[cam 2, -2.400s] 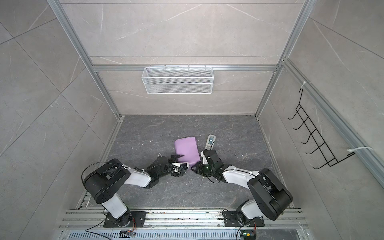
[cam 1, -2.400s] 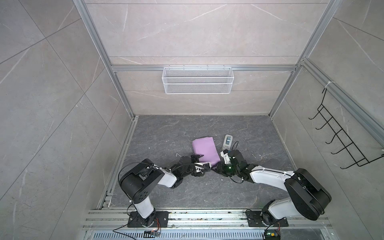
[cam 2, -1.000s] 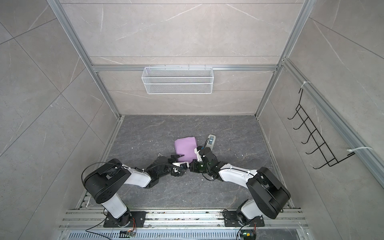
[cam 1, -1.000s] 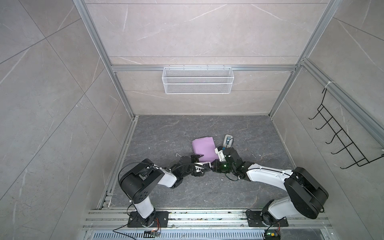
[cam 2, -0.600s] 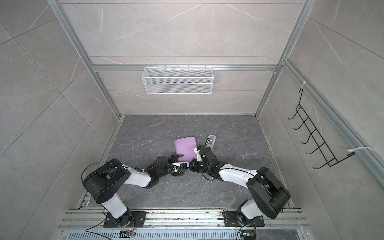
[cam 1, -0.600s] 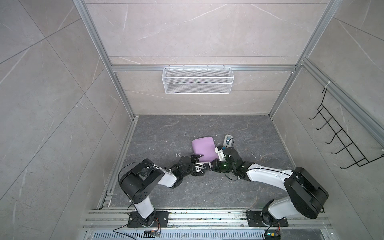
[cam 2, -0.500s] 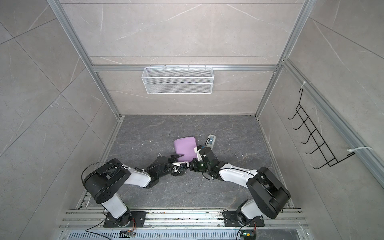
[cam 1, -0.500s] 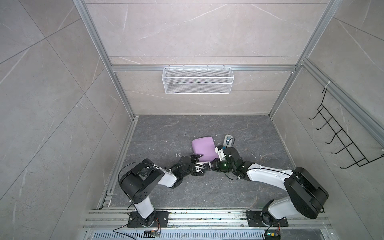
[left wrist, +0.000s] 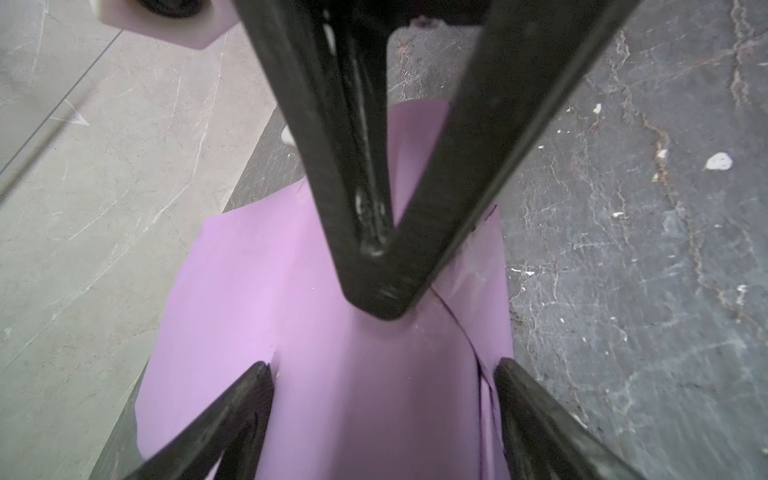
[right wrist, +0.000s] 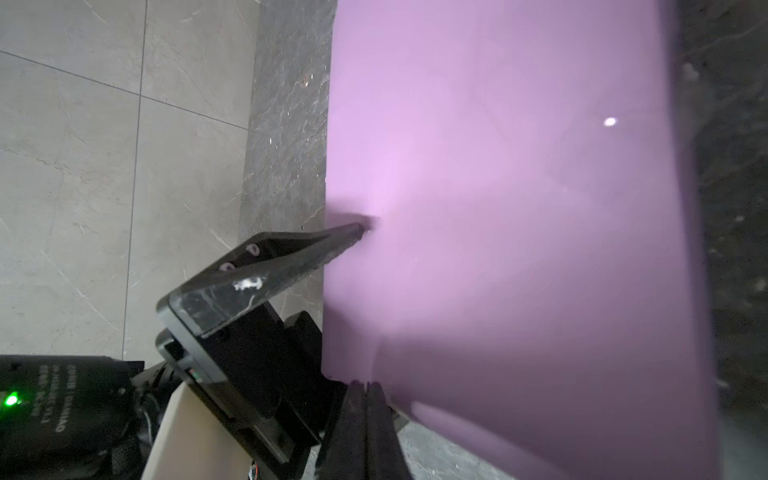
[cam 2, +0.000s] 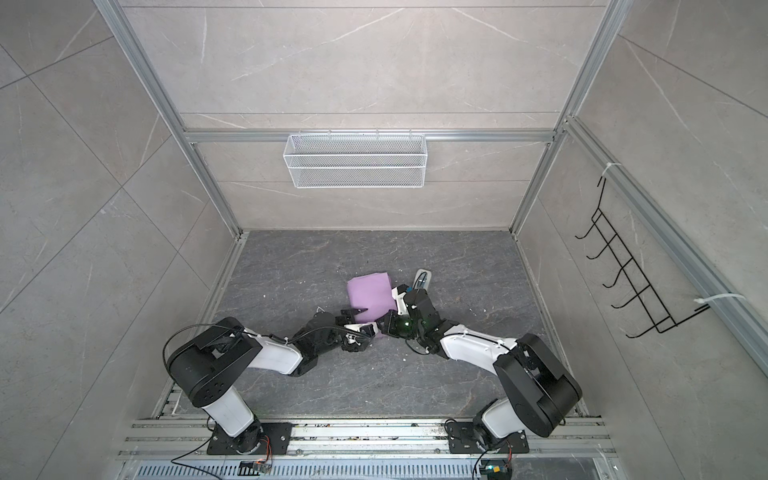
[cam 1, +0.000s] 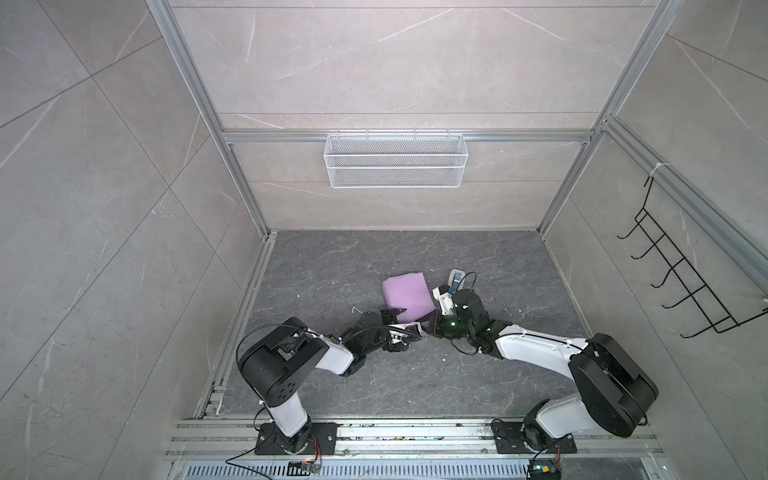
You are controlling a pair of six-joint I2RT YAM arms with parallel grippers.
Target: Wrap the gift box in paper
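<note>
The paper (cam 1: 405, 297) (cam 2: 370, 297) lies lilac side out, folded into a boxy bundle on the floor. The gift box is hidden under it. My left gripper (cam 1: 405, 321) (cam 2: 362, 321) (left wrist: 382, 370) spans the bundle's near end with its jaws wide. One of its fingers (right wrist: 316, 249) dents the paper's top, and the other touches the opposite side. My right gripper (right wrist: 368, 388) (cam 1: 429, 328) is shut with nothing between its fingers. Its closed tip (left wrist: 380, 299) presses on the paper beside a flap seam.
A small grey-white device (cam 1: 456, 276) (cam 2: 423, 277) lies just behind the right wrist. A white wire basket (cam 1: 395, 160) hangs on the back wall and a black hook rack (cam 1: 681, 282) on the right wall. Dark stone floor (cam 1: 332, 266) surrounds the bundle.
The right gripper has moved left and forward against the bundle, and the bundle has shifted slightly left. The left gripper has kept its place and width.
</note>
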